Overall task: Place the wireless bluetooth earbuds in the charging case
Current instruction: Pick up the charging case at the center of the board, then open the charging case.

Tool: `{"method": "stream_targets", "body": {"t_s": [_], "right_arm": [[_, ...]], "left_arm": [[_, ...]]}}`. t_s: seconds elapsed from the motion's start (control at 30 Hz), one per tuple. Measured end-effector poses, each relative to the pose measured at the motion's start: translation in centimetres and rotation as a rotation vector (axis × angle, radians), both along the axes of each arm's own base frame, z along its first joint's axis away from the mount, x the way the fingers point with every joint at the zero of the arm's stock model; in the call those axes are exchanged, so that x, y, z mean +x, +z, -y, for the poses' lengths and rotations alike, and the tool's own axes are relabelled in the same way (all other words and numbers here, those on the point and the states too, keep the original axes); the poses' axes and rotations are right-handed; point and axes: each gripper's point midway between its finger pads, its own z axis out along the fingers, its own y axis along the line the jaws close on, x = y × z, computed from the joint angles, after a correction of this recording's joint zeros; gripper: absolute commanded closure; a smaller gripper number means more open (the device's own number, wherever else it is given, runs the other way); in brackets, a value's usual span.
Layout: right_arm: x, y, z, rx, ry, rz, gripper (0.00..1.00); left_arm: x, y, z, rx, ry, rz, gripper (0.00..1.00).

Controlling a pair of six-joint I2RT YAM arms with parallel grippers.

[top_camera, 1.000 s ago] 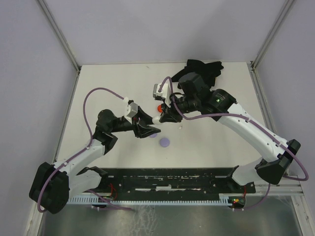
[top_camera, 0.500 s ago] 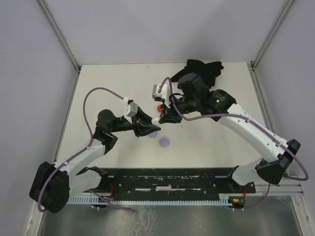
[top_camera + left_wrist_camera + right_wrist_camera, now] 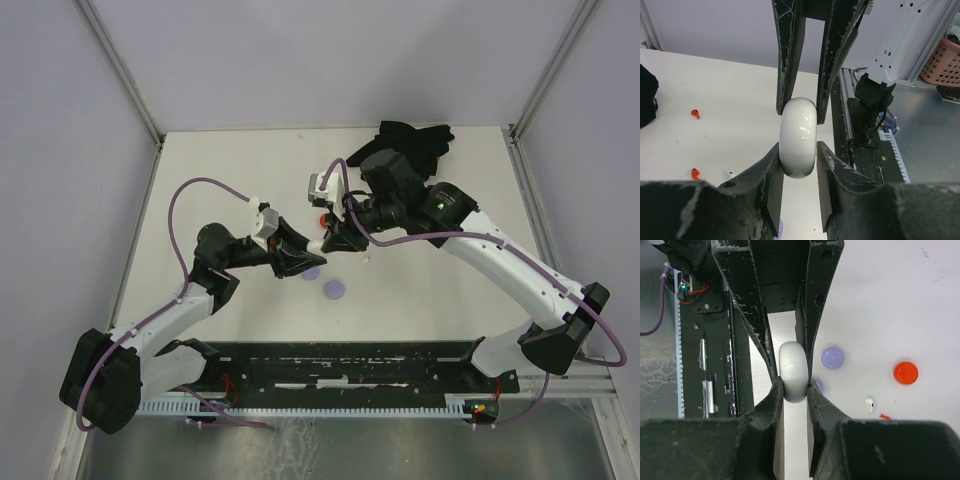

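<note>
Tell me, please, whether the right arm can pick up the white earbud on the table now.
Probably not yet: the right gripper is shut on the white case, which the left gripper clamps too. The white earbud lies uncovered on the table nearby, so only that grip hinders it.

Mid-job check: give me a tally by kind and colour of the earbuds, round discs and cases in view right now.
red earbuds: 2
white earbud: 1
lavender discs: 2, one partly hidden
red disc: 1
white case: 1, held off the table
Total: 7
</note>
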Motion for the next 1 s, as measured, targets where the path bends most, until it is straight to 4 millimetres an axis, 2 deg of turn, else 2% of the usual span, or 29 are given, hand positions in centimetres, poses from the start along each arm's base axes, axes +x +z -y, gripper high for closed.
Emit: {"method": "stream_targets", "body": {"t_s": [0.1,0.17,0.23,0.3,0.4,0.57,0.67,0.77,1.0], "right_arm": [[-0.1,0.0,-0.1,0.000,0.002,-0.002,0.96],[-0.2,0.0,-0.1,0.000,0.005,-0.004,0.95],[-0.2,0.0,-0.2,0.000,0.006,-0.004,0.94],[-0.3,0.0,-0.2,0.001,0.008,-0.005,0.90],[-0.3,0.0,-0.2,0.002,0.010,-0.007,0.78],[-0.3,0.0,-0.2,0.004,0.008,-0.009,0.56],[-0.2,0.1,-0.3,0.007,0.006,-0.006,0.47],[-0.2,0.1,-0.3,0.007,0.006,-0.007,0.43],[0.1,0.0,-0.2,0.002,-0.010,0.003,0.41]], "left_arm": [[0.0,0.1,0.0,-0.003,-0.001,-0.004,0.65],[-0.1,0.2,0.0,-0.006,-0.002,-0.006,0.71],[-0.1,0.2,0.0,-0.007,-0.002,-0.007,0.81],[-0.1,0.2,0.0,-0.008,-0.003,-0.008,0.89],[-0.1,0.3,0.0,-0.009,-0.002,-0.009,0.96],[0.0,0.3,0.0,-0.013,0.004,-0.002,0.97],[-0.1,0.7,-0.1,-0.024,0.010,0.020,0.97],[-0.2,1.4,-0.2,-0.042,0.014,0.050,0.97],[-0.3,1.9,-0.2,-0.056,0.013,0.076,0.97]]}}
